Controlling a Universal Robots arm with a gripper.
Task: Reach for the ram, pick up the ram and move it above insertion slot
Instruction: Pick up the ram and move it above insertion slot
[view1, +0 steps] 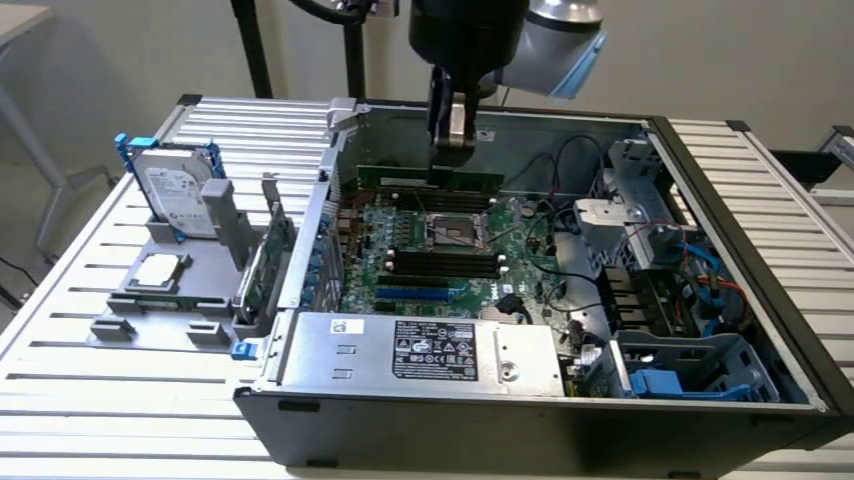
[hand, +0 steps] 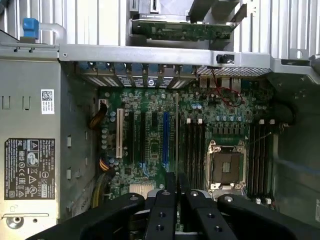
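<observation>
Gripper (view1: 453, 150) is clamped on the ram (view1: 430, 182), fingers pinching its top edge near the middle. The ram is held on edge, lengthwise across the case (view1: 534, 420), over the motherboard (view1: 441, 290). It is lifted, well above the black slots (view1: 430, 200) and clear of them. In the wrist view the ram (hand: 176, 135) is seen edge-on as a thin line running out from between the fingers (hand: 162, 210), lying beside the bank of slots (hand: 195, 150) next to the CPU socket (hand: 226, 167). A second bank of black slots (view1: 441, 263) is seen on the near side of the socket, with a blue slot (view1: 424, 295) just in front of it. Outside the case, at the exterior view's left, a hard drive (view1: 178, 190) is stood upright in a grey fixture (view1: 167, 290), with an expansion card (view1: 278, 250) racked beside it.
</observation>
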